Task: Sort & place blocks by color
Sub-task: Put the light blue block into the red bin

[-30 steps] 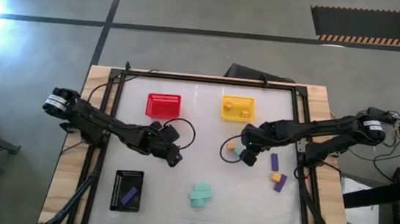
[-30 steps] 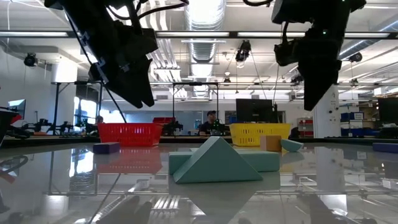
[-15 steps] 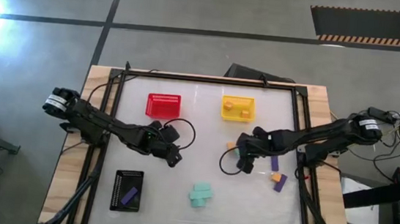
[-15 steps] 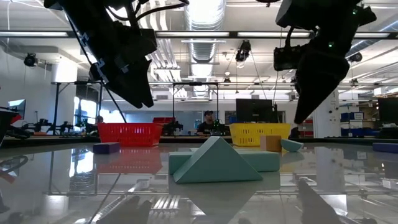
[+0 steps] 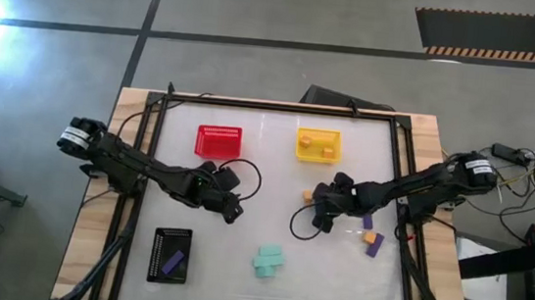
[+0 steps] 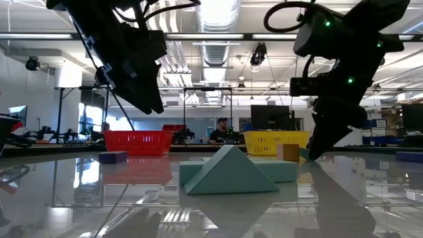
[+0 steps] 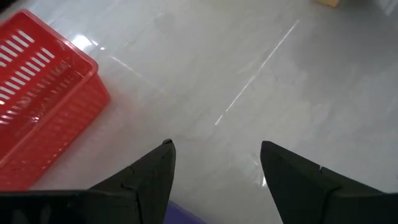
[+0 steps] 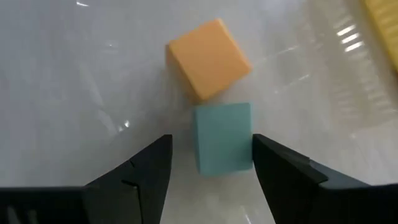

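Reaching in from the right side of the glossy white surface [image 5: 275, 170], the right pincer [image 5: 322, 210] sits low at centre-right in the high view, next to an orange block [image 5: 308, 195]. The left pincer [image 5: 230, 211] hangs left of centre, below the red mesh basket [image 5: 218, 141]. A yellow mesh basket [image 5: 317, 143] holds two orange blocks [image 5: 327, 152]. A black mesh basket [image 5: 170, 255] at lower left holds a purple block [image 5: 172, 262]. Teal blocks [image 5: 270, 261] cluster at bottom centre. Another purple block [image 5: 367, 217] and a small orange-and-purple pair [image 5: 374, 242] lie right of the right pincer.

Low view: the teal cluster [image 6: 231, 173] shows a triangular prism over flat bars, reflected in the shiny surface. The right pincer [image 6: 316, 151] descends close to the surface.

Left wrist view: the left pincer [image 7: 214, 155] is spread wide and grasps nothing; the red basket [image 7: 37, 93] has slotted plastic walls.

Right wrist view: the right pincer [image 8: 211, 152] is spread apart, fingers flanking a matte teal cube [image 8: 222, 137]; contact cannot be told. An orange cube [image 8: 208, 58] touches the teal cube's far edge.
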Controlling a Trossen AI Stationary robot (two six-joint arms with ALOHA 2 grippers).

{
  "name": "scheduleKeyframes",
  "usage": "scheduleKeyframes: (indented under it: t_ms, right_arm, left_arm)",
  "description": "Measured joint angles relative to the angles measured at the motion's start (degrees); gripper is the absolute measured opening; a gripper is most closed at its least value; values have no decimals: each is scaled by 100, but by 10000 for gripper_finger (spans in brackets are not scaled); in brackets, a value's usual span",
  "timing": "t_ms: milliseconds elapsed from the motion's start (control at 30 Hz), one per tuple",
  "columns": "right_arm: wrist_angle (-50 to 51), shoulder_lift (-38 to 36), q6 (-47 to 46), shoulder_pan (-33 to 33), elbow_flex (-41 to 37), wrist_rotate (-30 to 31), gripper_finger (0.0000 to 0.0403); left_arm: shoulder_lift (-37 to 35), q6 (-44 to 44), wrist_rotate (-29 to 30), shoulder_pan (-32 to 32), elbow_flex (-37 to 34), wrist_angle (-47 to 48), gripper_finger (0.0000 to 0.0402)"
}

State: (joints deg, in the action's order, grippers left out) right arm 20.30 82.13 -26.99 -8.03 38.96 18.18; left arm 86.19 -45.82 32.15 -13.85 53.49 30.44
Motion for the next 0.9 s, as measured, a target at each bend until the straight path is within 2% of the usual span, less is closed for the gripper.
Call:
scheduleKeyframes:
  t_ms: [167,467,567,733,900]
  right_arm:
    - [-132,250,-36,-1,10,12,205]
    - [-138,154,-86,0,4,-75,117]
    - [-50,37,-93,6,-7,-167,116]
    - [360,-375,-87,7,-20,-193,116]
    - [651,-1043,136,-62,-20,-178,116]
  left_arm:
    - [0,-18,35,0,0,-30,219]
    - [0,-11,45,0,-2,-149,219]
    - [0,53,52,0,-2,-227,219]
    - [0,574,-132,-42,-2,-637,219]
    - [0,1757,-425,-173,-18,-1505,219]
